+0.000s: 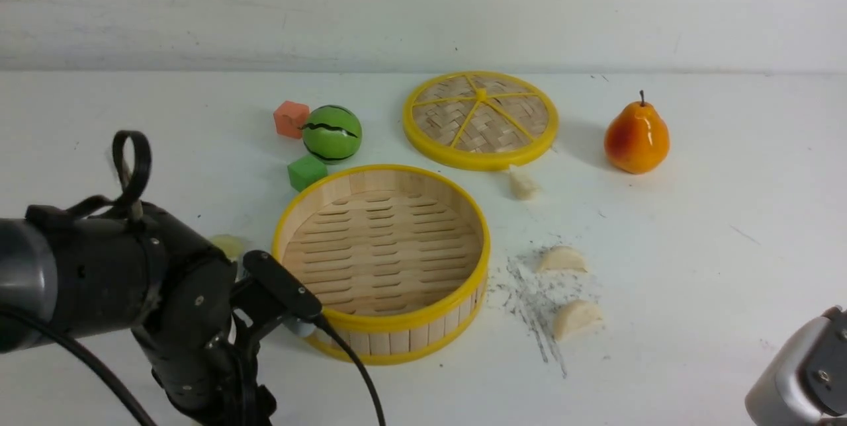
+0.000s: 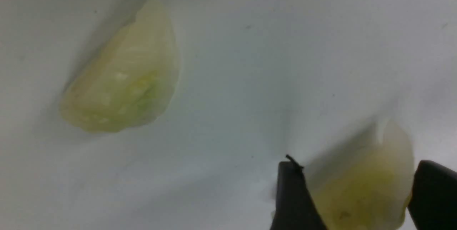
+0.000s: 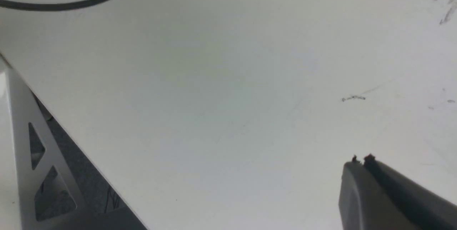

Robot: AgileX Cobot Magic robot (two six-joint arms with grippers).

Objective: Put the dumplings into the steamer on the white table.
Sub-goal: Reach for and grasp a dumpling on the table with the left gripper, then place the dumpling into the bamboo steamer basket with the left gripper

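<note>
Hanging low at the near left of the steamer (image 1: 380,260), the left gripper (image 2: 357,167) points down at the white table (image 1: 695,247). Its fingers (image 2: 292,198) are spread, one on each side of a green dumpling (image 2: 367,187) that lies on the table between them; contact cannot be told. A second green dumpling (image 2: 125,76) lies near it, apart and untouched. Front view: one pale green piece (image 1: 228,244) shows just left of the steamer, partly behind the arm.

Steamer: upright, centre of table, nothing in it.

Cream dumplings, all on the table right of the steamer:
- far cream dumpling (image 1: 523,182), at the near edge of the lid (image 1: 480,118)
- middle cream dumpling (image 1: 561,259), at the scuff marks (image 1: 529,307)
- near cream dumpling (image 1: 576,317), just right of the scuffs

Right gripper (image 3: 361,160): near right, fingers pressed together, holding nothing.

Also present: pear (image 1: 636,138) far right; striped green ball (image 1: 332,133), orange cube (image 1: 291,118) and green cube (image 1: 306,171) beyond the steamer.
</note>
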